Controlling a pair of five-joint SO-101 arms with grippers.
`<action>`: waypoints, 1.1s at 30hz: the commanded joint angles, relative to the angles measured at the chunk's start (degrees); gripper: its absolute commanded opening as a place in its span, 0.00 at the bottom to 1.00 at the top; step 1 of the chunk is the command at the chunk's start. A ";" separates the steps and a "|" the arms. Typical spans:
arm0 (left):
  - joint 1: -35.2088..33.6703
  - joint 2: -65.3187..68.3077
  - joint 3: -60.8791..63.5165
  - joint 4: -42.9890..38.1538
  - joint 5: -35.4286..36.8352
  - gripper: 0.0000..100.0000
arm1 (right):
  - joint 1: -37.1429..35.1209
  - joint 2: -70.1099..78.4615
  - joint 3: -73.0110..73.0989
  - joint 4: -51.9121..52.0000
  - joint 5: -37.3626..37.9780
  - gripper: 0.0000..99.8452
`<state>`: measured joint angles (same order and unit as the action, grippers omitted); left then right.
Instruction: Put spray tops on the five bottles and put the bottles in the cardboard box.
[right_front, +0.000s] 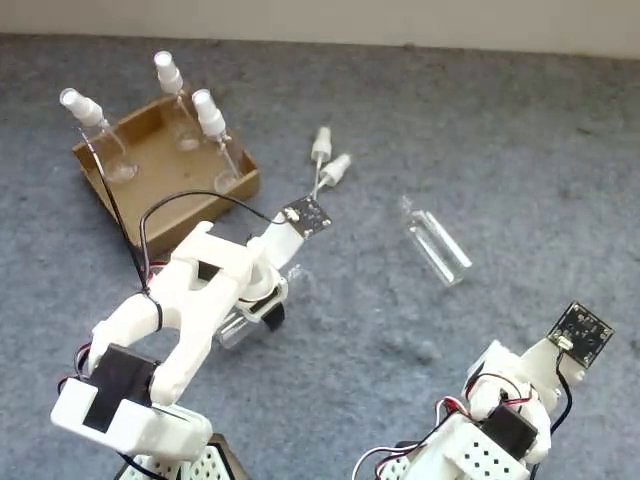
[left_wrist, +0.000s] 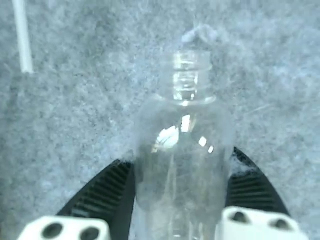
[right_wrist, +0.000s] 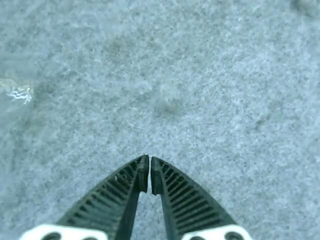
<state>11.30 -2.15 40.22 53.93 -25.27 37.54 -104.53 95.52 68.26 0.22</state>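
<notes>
My left gripper (left_wrist: 181, 161) is shut on a clear bottle (left_wrist: 182, 150) with no top, its open threaded neck pointing away from the wrist. From above, this bottle (right_front: 238, 327) lies low over the carpet under the left arm, just in front of the cardboard box (right_front: 150, 215). Three bottles with white spray tops (right_front: 208, 112) stand in the box. Two loose spray tops (right_front: 335, 168) lie right of the box. A second topless bottle (right_front: 436, 246) lies on its side further right. My right gripper (right_wrist: 149, 175) is shut and empty over bare carpet.
Grey carpet covers the whole table. A thin white dip tube (left_wrist: 22, 35) lies ahead of the held bottle. The right arm (right_front: 510, 400) sits at the near right corner, with open carpet between it and the lying bottle.
</notes>
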 joint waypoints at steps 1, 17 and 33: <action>0.04 -2.33 -0.48 -1.32 -0.26 0.13 | 0.22 -0.84 5.67 0.13 0.62 0.01; 0.04 -2.42 -1.27 -1.23 -0.09 0.08 | 0.22 -0.84 5.67 0.13 0.62 0.01; 0.04 -2.42 -33.71 37.45 0.00 0.09 | 0.22 -0.84 5.67 0.13 0.62 0.01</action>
<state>11.03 -2.15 17.89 80.40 -25.19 37.54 -104.53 95.52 68.26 0.22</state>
